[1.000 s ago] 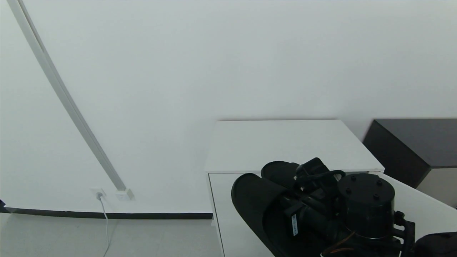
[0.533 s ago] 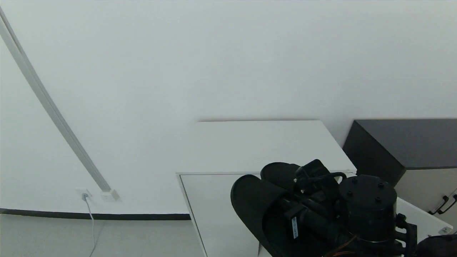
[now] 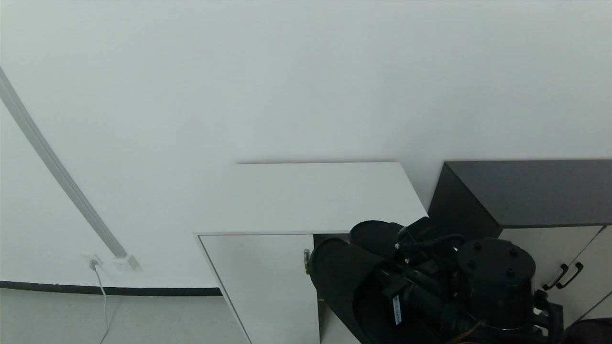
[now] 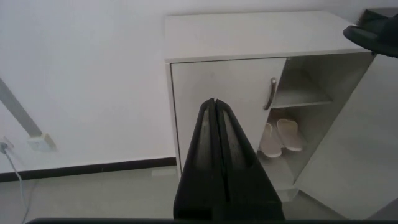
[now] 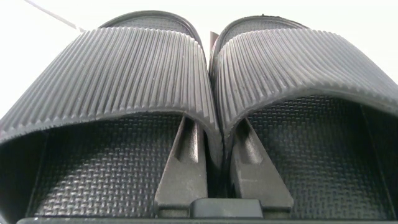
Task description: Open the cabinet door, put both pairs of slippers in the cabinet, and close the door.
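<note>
1. We see the right tool (image 5: 217, 163) clamped on the black slippers (image 5: 155, 68), raised before the white cabinet (image 3: 311, 196).
2. The left tool (image 4: 215, 107) has its fingers pressed together, empty.
3. One door (image 4: 348, 149) stands open; pale slippers (image 4: 281, 137) lie inside, under the shelf (image 4: 301, 96).

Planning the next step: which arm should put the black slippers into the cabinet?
Right: the right pincer grips the black slippers near the open cabinet; the left pincer is shut, empty.
</note>
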Robot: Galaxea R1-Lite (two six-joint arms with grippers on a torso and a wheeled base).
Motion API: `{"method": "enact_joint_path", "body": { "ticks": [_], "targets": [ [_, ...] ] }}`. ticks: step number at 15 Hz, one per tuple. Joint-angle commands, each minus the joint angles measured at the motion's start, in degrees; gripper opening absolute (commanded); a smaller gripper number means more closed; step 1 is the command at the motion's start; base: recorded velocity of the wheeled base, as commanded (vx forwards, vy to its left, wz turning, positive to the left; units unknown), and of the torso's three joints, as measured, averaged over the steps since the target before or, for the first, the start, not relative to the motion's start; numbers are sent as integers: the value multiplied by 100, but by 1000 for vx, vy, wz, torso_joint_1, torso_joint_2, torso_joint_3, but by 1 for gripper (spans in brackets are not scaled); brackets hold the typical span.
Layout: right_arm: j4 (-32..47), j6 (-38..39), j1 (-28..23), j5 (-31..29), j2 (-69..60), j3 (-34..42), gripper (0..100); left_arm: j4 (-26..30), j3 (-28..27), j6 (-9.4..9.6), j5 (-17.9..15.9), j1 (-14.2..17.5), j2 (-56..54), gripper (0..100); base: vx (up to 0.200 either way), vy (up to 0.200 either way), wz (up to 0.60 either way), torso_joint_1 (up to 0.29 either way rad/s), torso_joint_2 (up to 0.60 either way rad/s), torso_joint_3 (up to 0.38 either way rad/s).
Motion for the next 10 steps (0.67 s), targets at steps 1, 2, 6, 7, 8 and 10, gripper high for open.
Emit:
{"method": "enact_joint_path", "body": {
  "ticks": [1,2,6,7,8,10],
  "targets": [
    [-2,-3,-3,-14,-18,54,0,0,1,-1,1,0,7,0,0,0,0,0,0,0],
    [-2,-3,-3,-14,-36,54,0,0,1,-1,1,0,7,0,0,0,0,0,0,0],
    [-11,-3,-3,-5,-80,142,0,0,1,-10,1,0,7,0,0,0,0,0,0,0],
    [-2,-3,-3,3,-80,133,0,0,1,-10,1,0,7,0,0,0,0,0,0,0],
    [-2,-3,-3,3,-80,133,0,0,1,-10,1,0,7,0,0,0,0,0,0,0],
    [-11,-3,-3,12,-62,142,0,0,1,-10,1,0,7,0,0,0,0,0,0,0]
  ]
}}
